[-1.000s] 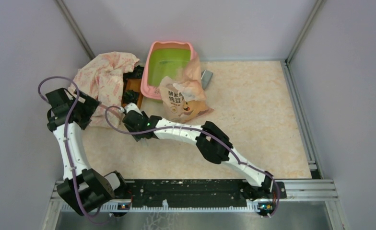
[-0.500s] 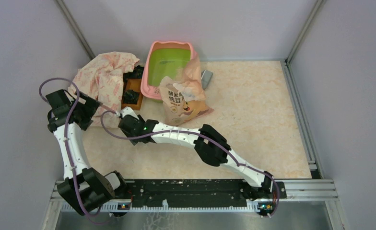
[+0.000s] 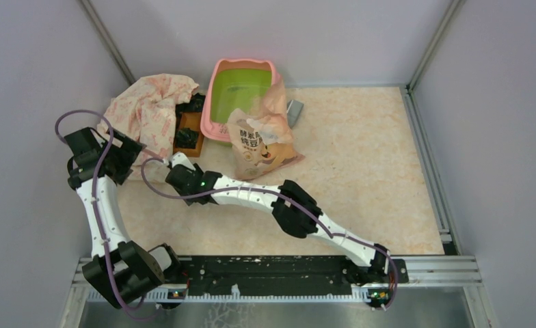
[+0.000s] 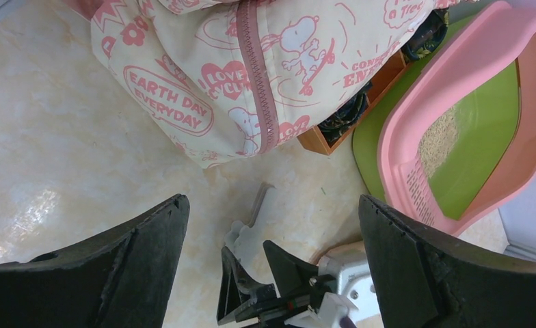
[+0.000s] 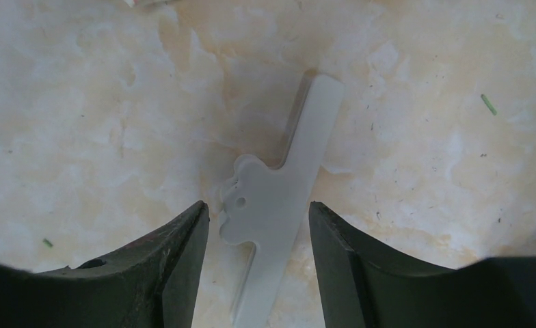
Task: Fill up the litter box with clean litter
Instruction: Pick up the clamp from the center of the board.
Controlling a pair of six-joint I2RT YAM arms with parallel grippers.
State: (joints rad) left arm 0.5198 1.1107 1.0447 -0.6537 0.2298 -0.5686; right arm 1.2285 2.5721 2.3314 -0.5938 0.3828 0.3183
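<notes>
Top external view puts the litter box (image 3: 212,96) at upper centre, hard against the back wall, with the peach bag of litter (image 3: 258,140) leaning on its near right corner, the bag's crumpled top reaching over the pink rim. A patterned cloth bag (image 3: 149,109) lies to the left of the box on the worktop (image 3: 361,150).

Left wrist view looks into the box at the right of the frame. A small patch of clean litter (image 4: 439,140) sits at one end, and the rest of the green floor shows bare. Judging from that, the filling has barely begun and most of the pour is left to do.

Neither arm is on the bag. The left claw (image 4: 272,201) hangs fully apart over bare worktop near the cloth bag, gripping nothing. The right claw (image 5: 258,205) is partly apart, its fingers on either side of a flat white plastic piece (image 5: 286,178). A sliver of gap shows on one side, and I cannot tell whether it is pinched lower down.
</notes>
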